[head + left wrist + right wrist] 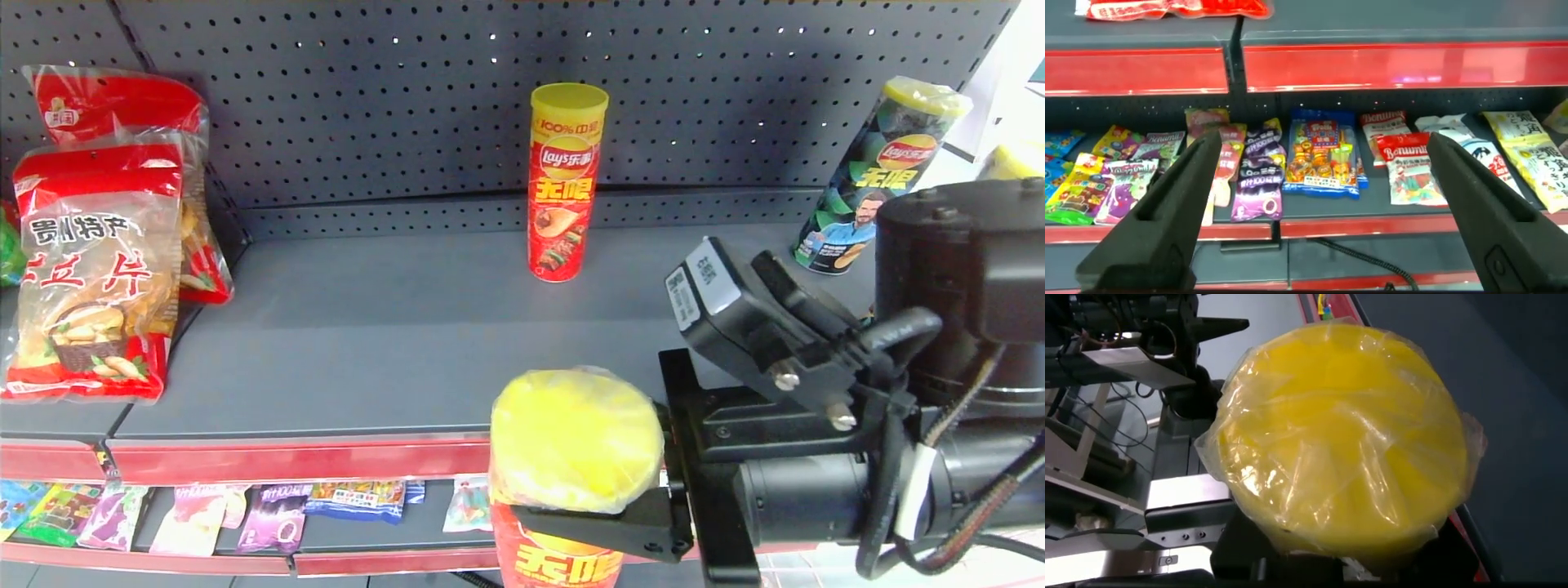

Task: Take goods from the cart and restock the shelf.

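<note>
Head overlooks shelf (367, 343); right wrist closely shares can (575, 441).

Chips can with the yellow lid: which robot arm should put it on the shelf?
Right. The right gripper clamps the chips can just before the front edge of the shelf. The left gripper is open and empty, held back from the snack packets on the lower shelf.

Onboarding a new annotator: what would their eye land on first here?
The yellow-lidded red chip can, clamped in the right gripper in front of the shelf, stands out. Behind it, a matching can stands upright alone mid-shelf, and a green can leans tilted at the shelf's right end.
</note>
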### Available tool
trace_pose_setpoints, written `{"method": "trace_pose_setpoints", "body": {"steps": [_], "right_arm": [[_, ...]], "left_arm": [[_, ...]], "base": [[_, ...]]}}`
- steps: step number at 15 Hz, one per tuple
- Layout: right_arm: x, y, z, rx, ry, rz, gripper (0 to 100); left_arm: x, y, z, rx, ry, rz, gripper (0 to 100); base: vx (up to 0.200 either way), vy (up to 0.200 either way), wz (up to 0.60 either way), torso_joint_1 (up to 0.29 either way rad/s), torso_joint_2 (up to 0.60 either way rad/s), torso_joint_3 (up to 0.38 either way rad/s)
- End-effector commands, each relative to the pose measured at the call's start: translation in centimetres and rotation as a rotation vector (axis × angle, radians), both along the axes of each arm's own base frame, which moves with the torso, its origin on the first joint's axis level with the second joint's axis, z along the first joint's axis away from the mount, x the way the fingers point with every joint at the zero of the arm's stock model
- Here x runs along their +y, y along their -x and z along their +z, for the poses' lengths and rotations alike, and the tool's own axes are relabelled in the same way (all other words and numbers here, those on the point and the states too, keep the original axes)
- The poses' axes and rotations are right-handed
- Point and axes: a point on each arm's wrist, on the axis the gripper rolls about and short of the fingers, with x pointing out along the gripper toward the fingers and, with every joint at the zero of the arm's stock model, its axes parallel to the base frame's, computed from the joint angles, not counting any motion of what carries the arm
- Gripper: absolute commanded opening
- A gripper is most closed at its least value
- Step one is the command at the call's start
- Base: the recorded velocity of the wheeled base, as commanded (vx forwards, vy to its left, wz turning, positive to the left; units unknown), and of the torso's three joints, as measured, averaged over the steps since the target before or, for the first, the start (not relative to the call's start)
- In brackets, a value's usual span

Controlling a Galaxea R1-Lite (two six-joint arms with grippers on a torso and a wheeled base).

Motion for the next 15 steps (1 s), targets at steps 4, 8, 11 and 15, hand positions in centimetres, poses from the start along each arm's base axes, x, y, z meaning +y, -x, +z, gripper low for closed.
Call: {"method": "trace_pose_setpoints", "body": {"steps": [4,8,11,15], "right_arm": [[-0.07,0.07,0.04,-0.002,-0.001,0.001,0],[-0.08,0.03,0.08,-0.002,-0.003,0.000,0],[-0.11,0.00,0.04,-0.002,-0.001,-0.002,0],[-0.11,-0.05,0.17,-0.004,-0.005,-0.004,0]], "left_arm": [[0.00,-0.01,0.00,0.002,-0.001,0.000,100],[0.00,-0.01,0.00,0.002,0.001,0.000,100],[0.00,-0.01,0.00,0.002,0.001,0.000,100],[0.00,-0.01,0.00,0.002,0.001,0.000,100]], "base": [[0.000,0.000,0.00,0.000,0.00,0.000],[0.150,0.000,0.00,0.001,0.01,0.002],[0.000,0.000,0.00,0.000,0.00,0.000],[0.000,0.000,0.00,0.000,0.00,0.000]]}}
